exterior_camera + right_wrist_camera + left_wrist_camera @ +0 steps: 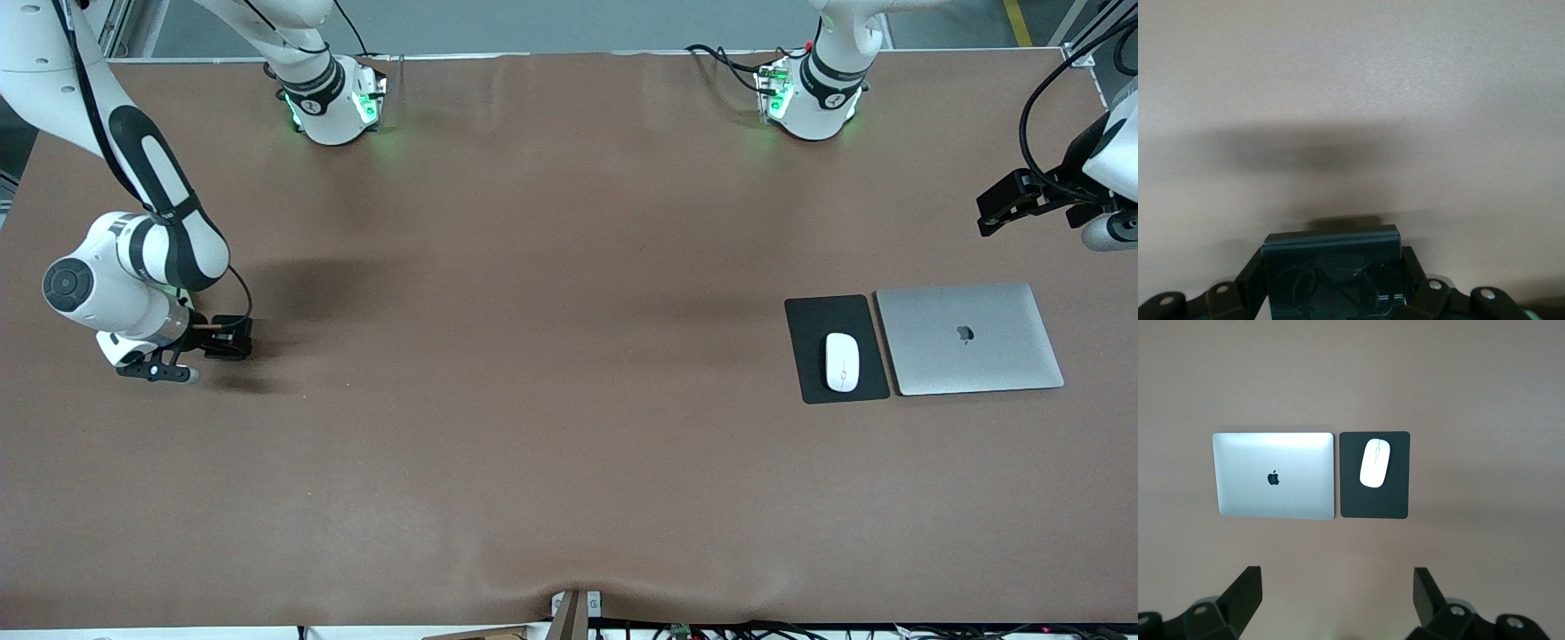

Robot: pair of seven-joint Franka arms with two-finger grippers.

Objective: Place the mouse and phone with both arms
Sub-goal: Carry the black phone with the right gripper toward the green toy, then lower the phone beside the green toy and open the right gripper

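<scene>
1. Phone (1331, 277) was a small dark slab w/ rounded corners, glossy face. Looked stiff and flat, prob fairly light but slick, and glass-fragile imo, so you'd want it pinched across the narrow edges, not by the face.
2. That's pretty much how it sat: right hand (191, 356) was clamped shut on the phone, held up over the right arm's end of the desk (533, 444), low enough to throw a shadow on the cloth. In the front view the phone itself was mostly hidden by the hand, the right wrist view showed it way better.
3. Mouse (842, 362) was a small white oval w/ a thin grey line down the middle, smooth rounded shell. Rigid, light, slippery looking; best grab would be across the flat-ish sides around mid-length, the domed top gives nothing to hold.
4. It lay on the black mouse pad (813, 316), lengthwise along the pad, toward the left arm's end of the desk. Closed silver laptop (969, 339) sat just beside the pad.
5. Left hand (1338, 603) was wide open and empty, up in the air near the desk edge at its own end, just waiting. Mouse looked placed already, phone not yet.
</scene>
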